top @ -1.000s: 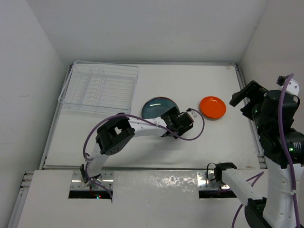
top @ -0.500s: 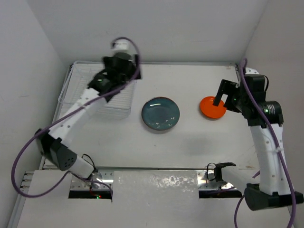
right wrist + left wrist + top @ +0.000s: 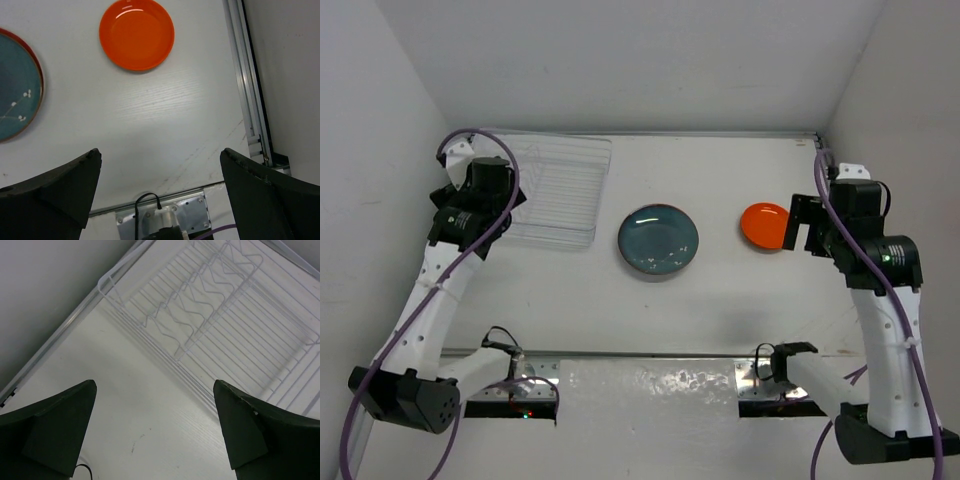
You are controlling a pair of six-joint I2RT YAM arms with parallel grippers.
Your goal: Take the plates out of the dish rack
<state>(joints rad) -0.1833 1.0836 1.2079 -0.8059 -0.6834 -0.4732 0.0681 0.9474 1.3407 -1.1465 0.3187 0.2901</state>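
Observation:
The wire dish rack [image 3: 560, 190] stands at the table's back left and holds no plates; the left wrist view shows its bare wires [image 3: 225, 325]. A dark teal plate [image 3: 658, 240] lies flat mid-table, with its edge showing in the right wrist view [image 3: 15, 90]. An orange plate [image 3: 763, 225] lies flat to its right [image 3: 136, 34]. My left gripper [image 3: 470, 215] hovers open over the rack's left end [image 3: 155, 430], holding nothing. My right gripper [image 3: 807, 228] hangs open just right of the orange plate [image 3: 160, 195], also with nothing in it.
White walls close in on the left, back and right. An aluminium rail [image 3: 247, 100] runs along the table's right edge, and another rail [image 3: 50, 350] lines the left edge beside the rack. The right arm's base mount [image 3: 160, 220] sits at the near edge.
My left arm swung from beside the teal plate over to the rack, then to the rack's left end. My right arm moved from the right wall in toward the orange plate.

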